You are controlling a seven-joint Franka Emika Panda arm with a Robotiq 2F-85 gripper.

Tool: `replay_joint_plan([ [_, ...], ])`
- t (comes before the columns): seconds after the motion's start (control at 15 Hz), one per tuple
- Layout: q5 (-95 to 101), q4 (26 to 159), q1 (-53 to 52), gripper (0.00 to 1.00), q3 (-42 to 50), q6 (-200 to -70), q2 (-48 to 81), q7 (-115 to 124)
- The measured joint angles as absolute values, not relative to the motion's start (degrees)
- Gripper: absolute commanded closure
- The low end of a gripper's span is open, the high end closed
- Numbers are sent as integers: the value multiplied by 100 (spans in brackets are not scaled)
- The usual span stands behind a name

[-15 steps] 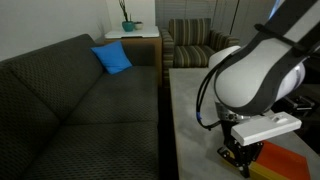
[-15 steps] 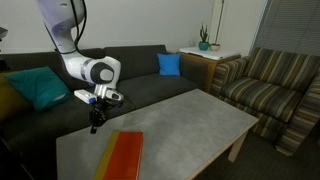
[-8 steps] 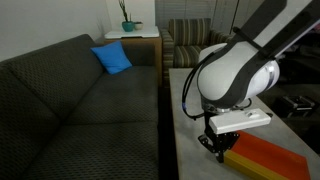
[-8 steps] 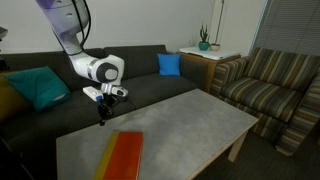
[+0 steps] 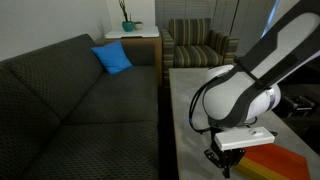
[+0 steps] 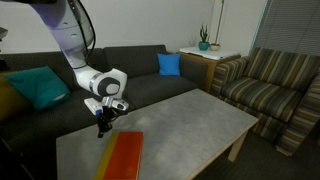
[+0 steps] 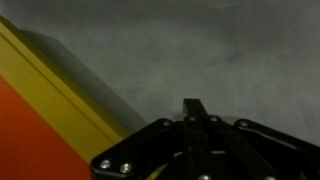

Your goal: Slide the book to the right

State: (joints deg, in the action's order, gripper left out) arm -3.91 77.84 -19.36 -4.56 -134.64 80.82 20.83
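Orange-red book [image 6: 122,157] lies flat just beside the clenched pincer [image 6: 100,130]

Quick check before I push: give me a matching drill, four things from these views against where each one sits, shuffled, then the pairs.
1 book
2 gripper
3 blue cushion
4 potted plant

A on the sofa
B on the side table
C flat on the table
D over the table, beside the book

Pairs: 1-C, 2-D, 3-A, 4-B
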Motion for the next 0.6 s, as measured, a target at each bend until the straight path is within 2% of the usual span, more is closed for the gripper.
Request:
replay_joint_plan([
  [0.6, -405, 7789, -1616, 100, -90, -13666, 8106, 2652],
])
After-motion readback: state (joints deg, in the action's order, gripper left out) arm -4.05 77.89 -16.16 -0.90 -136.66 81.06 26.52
